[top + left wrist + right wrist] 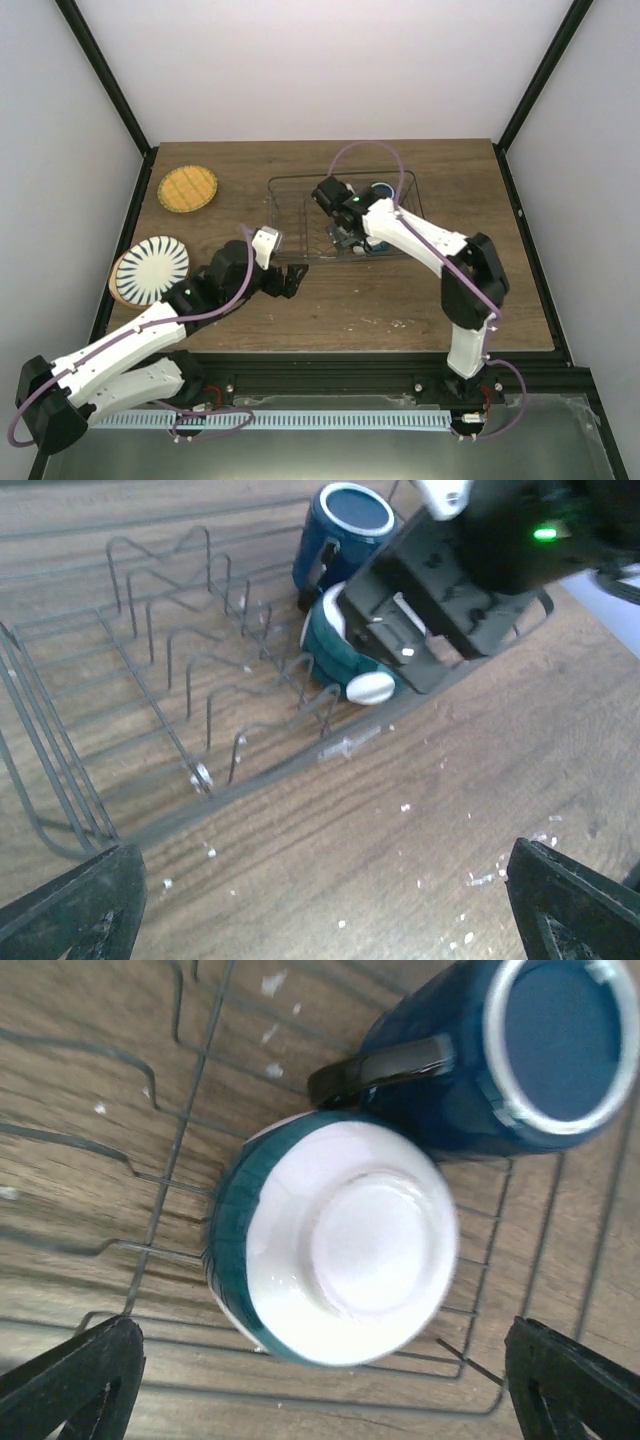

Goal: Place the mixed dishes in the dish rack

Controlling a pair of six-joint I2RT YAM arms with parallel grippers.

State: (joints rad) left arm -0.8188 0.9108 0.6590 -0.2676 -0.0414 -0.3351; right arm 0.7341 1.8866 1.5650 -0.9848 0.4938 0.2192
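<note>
We are finding the bowl (335, 1255) upturned with the cup (520, 1050) touching it, both inside the rack (300, 180), centre-right of the frame. The right pincer (345, 238) is hanging over them, jaws apart, gripping nothing. The left pincer (290, 280), likewise spread and empty, is sitting nearer the striped plate (158, 265), which is lying flat on the tan plate (118, 282) to its left. The orange plate (187, 188) is lying upper left. We are reading no writing.

Left arm (130, 345): stretches low from its base at the near left and runs forward and to the right.
Left gripper (288, 281): points right, toward the middle; jaws spread wide, with the fingertips (80, 900) in the bottom corners of its wrist view.
Right arm (445, 255): rises from its base at the near right, bends sharply at the elbow and reaches forward-left.
Right gripper (345, 238): tipped downward; jaws spread wide; a green light glows on the wrist.
</note>
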